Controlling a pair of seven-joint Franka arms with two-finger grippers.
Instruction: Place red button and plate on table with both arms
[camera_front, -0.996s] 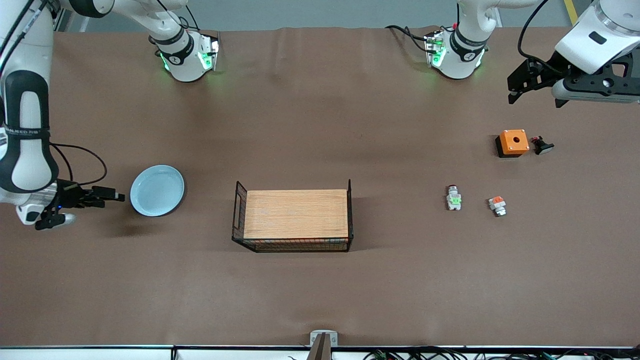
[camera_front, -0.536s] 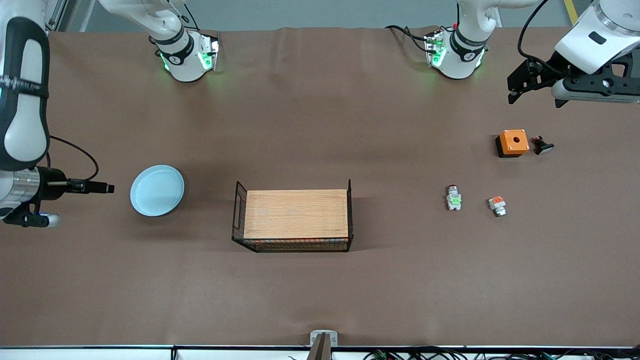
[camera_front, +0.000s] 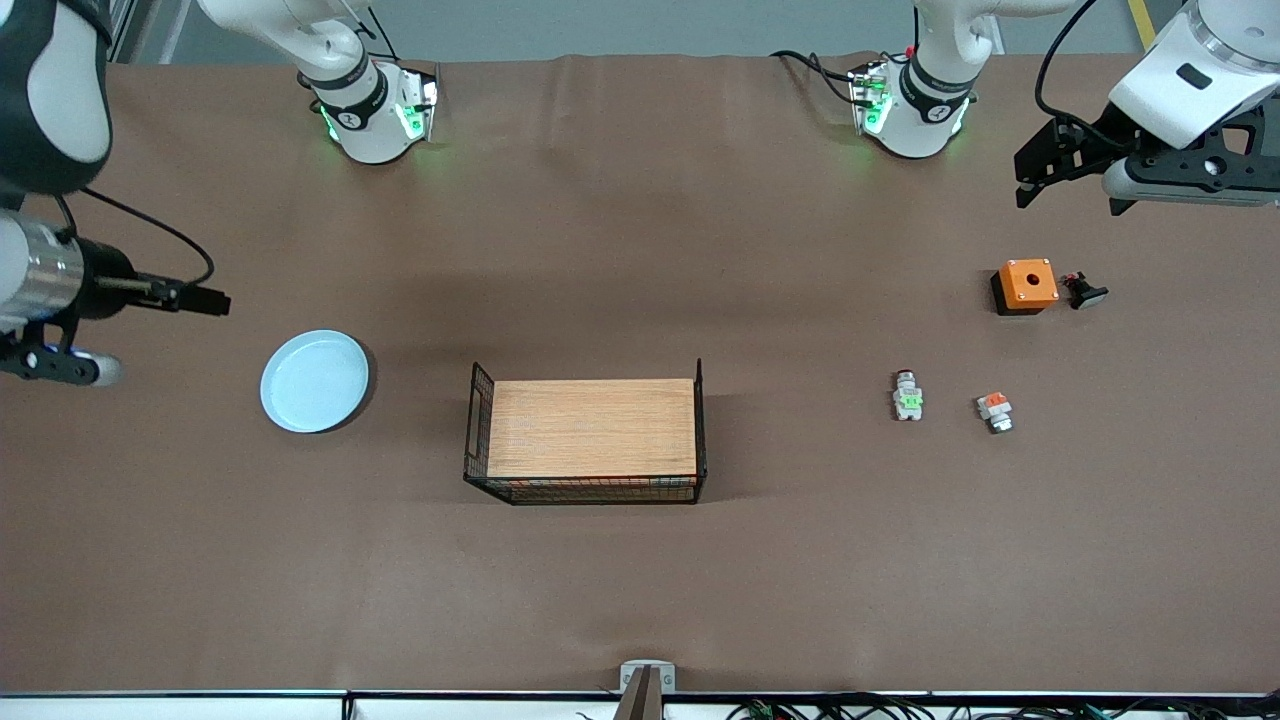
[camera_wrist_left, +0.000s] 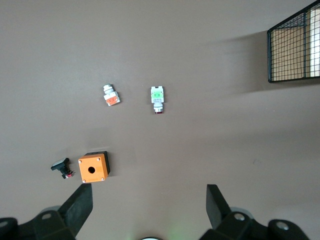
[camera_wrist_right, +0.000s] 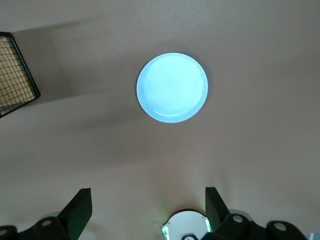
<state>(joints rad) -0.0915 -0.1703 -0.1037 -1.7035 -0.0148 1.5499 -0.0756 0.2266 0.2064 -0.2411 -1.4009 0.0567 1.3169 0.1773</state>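
The pale-blue plate (camera_front: 314, 381) lies flat on the brown table (camera_front: 640, 580), toward the right arm's end; in the right wrist view the plate (camera_wrist_right: 172, 87) is apart from the fingers. My right gripper (camera_front: 215, 300) hangs open and empty over bare table beside the plate, its own view showing the gripper (camera_wrist_right: 147, 196) wide apart. The red button (camera_front: 908, 396), a small white unit with a green block, lies on the table toward the left arm's end, and shows as the red button (camera_wrist_left: 157, 96) in the left wrist view. My left gripper (camera_front: 1028, 185) is open and empty, up over the table near the orange box; in its own view the left gripper (camera_wrist_left: 149, 197) holds nothing.
A wooden-topped black wire rack (camera_front: 590, 428) stands mid-table. Beside the red button lies a similar unit with an orange-red block (camera_front: 994, 410). An orange box with a hole (camera_front: 1026, 285) and a small black part (camera_front: 1083, 291) sit farther from the front camera.
My right gripper has drawn away from the plate's edge and risen, moving toward the robots' side. The plate stays on the table. The left arm has not moved.
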